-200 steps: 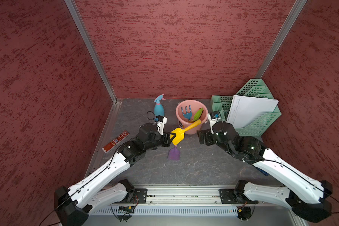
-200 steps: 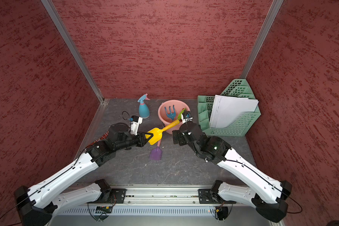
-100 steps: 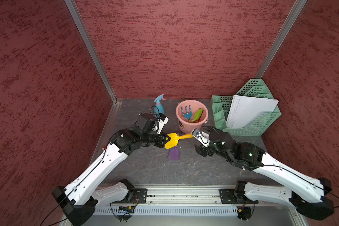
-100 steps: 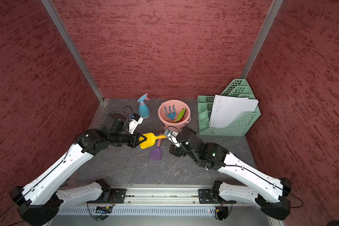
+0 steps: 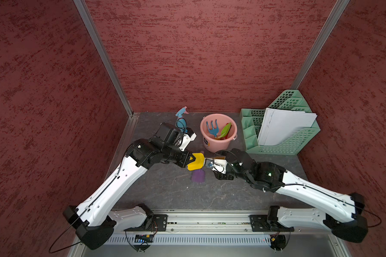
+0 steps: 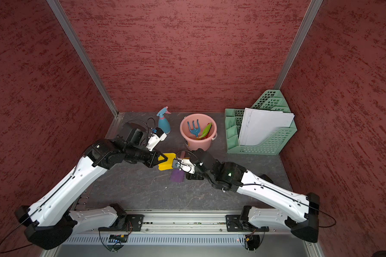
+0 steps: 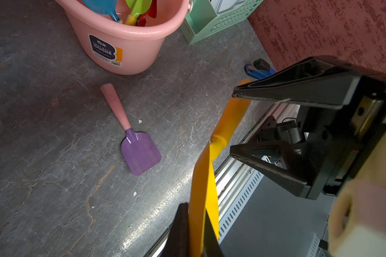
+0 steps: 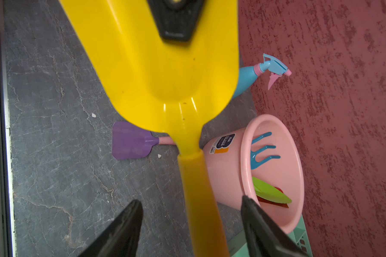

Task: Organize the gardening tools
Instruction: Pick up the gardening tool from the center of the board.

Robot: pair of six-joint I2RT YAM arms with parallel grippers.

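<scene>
One yellow shovel (image 5: 198, 164), glossy plastic, is over the middle of the table (image 5: 165, 189). The left gripper (image 5: 192, 160) is clamped on its scooped blade. The right gripper (image 8: 191, 224) has its jaws open around the round handle, not touching it. One flat purple scoop (image 5: 198, 176) lies at 6 o'clock. One pink bucket (image 5: 218, 144) at 1 o'clock holds three tools (image 5: 212, 129).
</scene>
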